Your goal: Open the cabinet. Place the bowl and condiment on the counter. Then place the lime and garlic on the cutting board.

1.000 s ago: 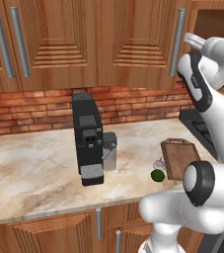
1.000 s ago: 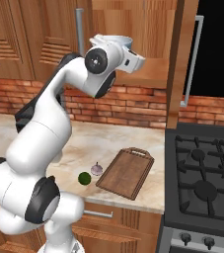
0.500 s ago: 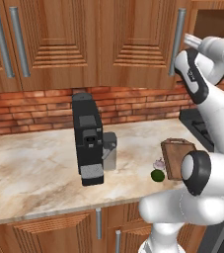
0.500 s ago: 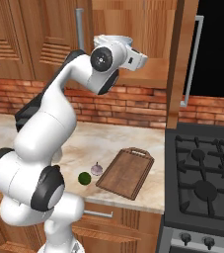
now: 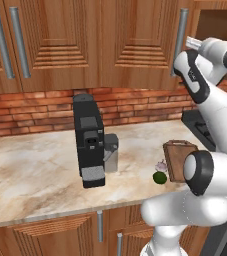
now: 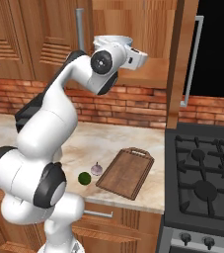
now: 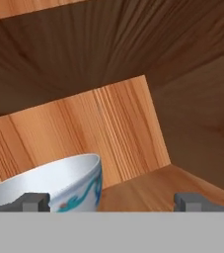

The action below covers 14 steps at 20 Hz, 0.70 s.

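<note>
The cabinet (image 6: 148,54) is open: in the right base view one door stands edge-on toward the camera, with its bar handle (image 6: 196,59) beyond it. I judge the first step complete and the bowl retrieval in hand.

Tool state: my gripper (image 7: 111,200) is inside the cabinet with its fingertips (image 7: 34,200) spread wide apart and nothing between them. In the right base view my hand is raised at the level of the cabinet's lower shelf.

Bowl (image 7: 54,185): it sits on the cabinet shelf, low and to the left in the hand view. It is pale white with a blue-green pattern on its outer wall. Its rim lies just beyond my left fingertip; I cannot tell whether they touch. The bowl is off-centre relative to my fingers, so it is not yet lined up for a grasp.

Next move, as I judge it: shift the hand toward the bowl so that one finger passes inside the rim and the other outside, then close on the wall. Risk: pushing the bowl deeper into the cabinet.

Condiment: I cannot locate it.

Remaining items: the lime (image 6: 85,178) and the garlic (image 6: 96,169) lie on the counter (image 5: 35,170), close together, just left of the cutting board (image 6: 126,172). Neither is on the board yet. A black coffee machine (image 5: 89,140) stands further left on the counter.
</note>
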### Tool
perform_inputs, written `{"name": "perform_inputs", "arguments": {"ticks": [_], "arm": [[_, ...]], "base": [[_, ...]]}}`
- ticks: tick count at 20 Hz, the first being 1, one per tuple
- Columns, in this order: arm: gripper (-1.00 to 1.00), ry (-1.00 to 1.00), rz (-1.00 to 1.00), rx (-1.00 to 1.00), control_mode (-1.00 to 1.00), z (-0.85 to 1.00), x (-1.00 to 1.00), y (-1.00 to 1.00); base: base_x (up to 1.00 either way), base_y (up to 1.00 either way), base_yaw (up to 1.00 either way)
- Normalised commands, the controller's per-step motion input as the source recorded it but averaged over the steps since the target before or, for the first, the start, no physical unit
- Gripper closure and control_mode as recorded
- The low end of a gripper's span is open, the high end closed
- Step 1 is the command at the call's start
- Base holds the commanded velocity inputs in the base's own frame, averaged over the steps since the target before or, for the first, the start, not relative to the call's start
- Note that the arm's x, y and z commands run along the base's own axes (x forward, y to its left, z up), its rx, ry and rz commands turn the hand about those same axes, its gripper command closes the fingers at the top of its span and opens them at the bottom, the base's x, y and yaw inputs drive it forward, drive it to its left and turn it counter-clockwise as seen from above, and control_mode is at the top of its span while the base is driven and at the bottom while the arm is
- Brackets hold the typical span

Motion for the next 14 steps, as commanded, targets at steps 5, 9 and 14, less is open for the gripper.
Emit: {"name": "perform_inputs", "arguments": {"ticks": [5,9,14], "arm": [[-1.0,-0.04,0.05,-0.05,-1.0,0.14,-0.12,0.39],[-1.0,0.0,0.09,-0.06,-1.0,0.19,-0.14,0.5],[-1.0,-0.01,0.09,-0.05,-1.0,0.14,-0.13,0.52]], "base": [[0.0,0.0,0.0],[0.0,0.0,0.0],[0.0,0.0,0.0]]}}
